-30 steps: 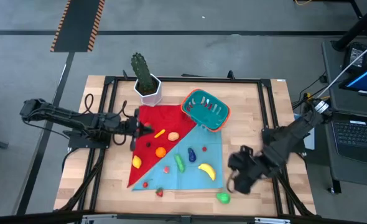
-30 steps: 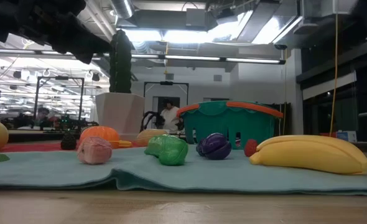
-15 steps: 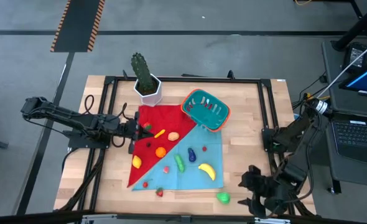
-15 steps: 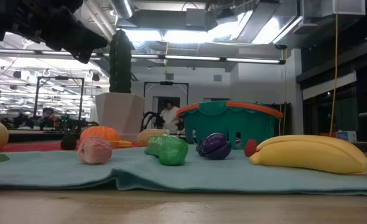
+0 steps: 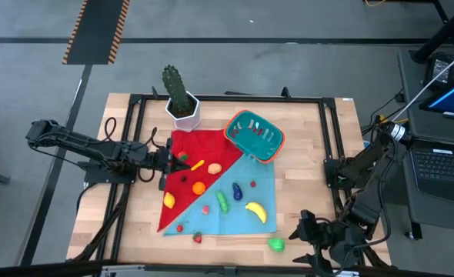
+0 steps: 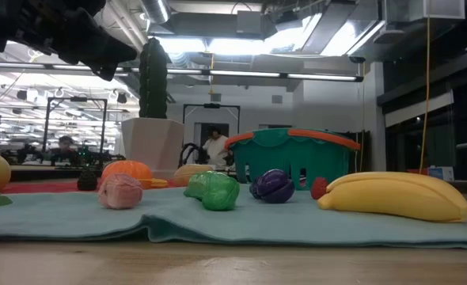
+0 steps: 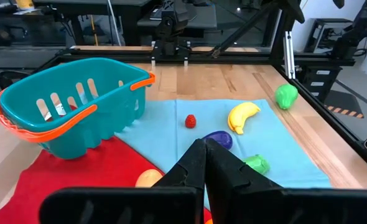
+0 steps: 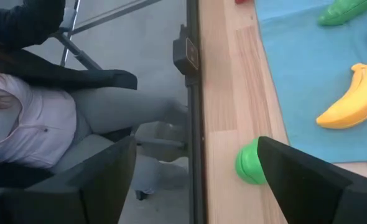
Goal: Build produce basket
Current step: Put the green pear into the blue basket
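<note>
Hovering over the near corner of the table (image 5: 304, 123), the right end effector (image 5: 317, 245) has its fingers (image 8: 102, 180) spread wide and grasps nothing; in the right wrist view a green toy (image 8: 250, 163) lies on the bare wood between them, just off the cloth's edge. A person in a pale top sits beyond the table edge in that view.

The basket (image 5: 255, 135), teal with an orange-red rim, sits at the far corner of the red-and-blue cloth (image 5: 254, 173) and looks empty from above. All the produce lies outside the basket. On the blue half, nearer than the basket, lie the banana (image 5: 255, 211), the green cucumber (image 5: 222, 201), the purple eggplant (image 5: 237, 189) and a small red berry (image 5: 253, 185). On the red half, to the basket's left, lie the orange (image 5: 199, 187), the lemon (image 5: 168, 200) and the carrot (image 5: 198, 165).

The left end effector (image 5: 173, 159) is clenched shut with nothing in it, held at the cloth's left edge, well apart from the basket. A white pot with a cactus (image 5: 182, 108) stands left of the basket.
</note>
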Action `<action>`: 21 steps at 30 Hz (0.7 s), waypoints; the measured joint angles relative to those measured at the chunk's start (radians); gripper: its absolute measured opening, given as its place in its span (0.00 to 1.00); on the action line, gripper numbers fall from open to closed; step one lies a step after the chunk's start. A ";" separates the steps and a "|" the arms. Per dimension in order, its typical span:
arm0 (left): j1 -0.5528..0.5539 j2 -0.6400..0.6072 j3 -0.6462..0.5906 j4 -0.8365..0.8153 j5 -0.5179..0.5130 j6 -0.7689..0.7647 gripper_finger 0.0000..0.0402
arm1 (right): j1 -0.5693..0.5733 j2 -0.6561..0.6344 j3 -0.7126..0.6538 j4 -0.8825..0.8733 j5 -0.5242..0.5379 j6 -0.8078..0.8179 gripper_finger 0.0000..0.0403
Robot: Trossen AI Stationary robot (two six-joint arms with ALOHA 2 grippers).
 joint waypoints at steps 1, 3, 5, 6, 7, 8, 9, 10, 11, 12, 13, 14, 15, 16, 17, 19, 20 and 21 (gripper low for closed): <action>0.000 0.000 0.000 0.000 0.000 0.000 0.00 | -0.003 0.003 0.000 -0.001 0.000 0.000 0.83; 0.000 0.000 0.000 0.000 0.000 0.000 0.00 | -0.012 0.015 0.000 -0.011 0.000 0.001 0.83; 0.000 0.000 0.000 0.000 0.000 0.000 0.00 | -0.025 0.034 0.000 -0.035 0.000 0.000 0.83; 0.000 0.000 0.000 0.000 0.000 0.000 0.00 | -0.034 0.044 0.000 -0.043 0.000 0.003 0.83; 0.000 0.000 0.000 0.000 0.000 0.000 0.00 | -0.042 0.056 0.000 -0.052 -0.001 0.013 0.83; 0.000 0.000 0.000 0.000 0.000 0.000 0.00 | -0.048 0.068 0.000 -0.064 -0.007 0.028 0.83; 0.000 0.000 0.000 0.000 0.000 0.000 0.00 | -0.058 0.079 0.000 -0.074 -0.024 0.040 0.83; 0.000 0.000 0.000 -0.001 0.000 0.000 0.00 | -0.066 0.090 0.000 -0.077 -0.046 0.051 0.83; 0.000 0.000 0.000 -0.001 0.000 0.000 0.00 | -0.075 0.098 0.000 -0.073 -0.076 0.056 0.83; 0.000 0.000 0.000 -0.001 0.000 0.000 0.00 | -0.082 0.106 0.000 -0.067 -0.099 0.062 0.83; 0.000 0.000 0.000 -0.001 0.000 0.000 0.00 | -0.090 0.115 0.000 -0.059 -0.114 0.080 0.83; 0.000 0.000 0.000 -0.001 0.000 0.000 0.00 | -0.097 0.124 0.000 -0.056 -0.123 0.092 0.83; 0.000 0.000 0.000 -0.001 0.000 0.000 0.00 | -0.102 0.133 0.000 -0.060 -0.131 0.099 0.83; 0.000 0.000 0.000 -0.001 0.000 0.000 0.00 | -0.107 0.142 0.000 -0.064 -0.132 0.099 0.83; 0.000 0.000 0.000 -0.002 0.000 0.000 0.00 | -0.110 0.151 0.000 -0.066 -0.132 0.098 0.83; 0.000 0.000 0.000 -0.002 0.000 0.000 0.00 | -0.114 0.169 0.000 -0.073 -0.132 0.079 0.83; 0.000 0.000 0.000 -0.002 0.000 0.000 0.00 | -0.114 0.179 0.000 -0.079 -0.131 0.058 0.83; 0.000 0.000 0.000 -0.002 0.000 0.000 0.00 | -0.116 0.189 0.000 -0.079 -0.131 0.037 0.83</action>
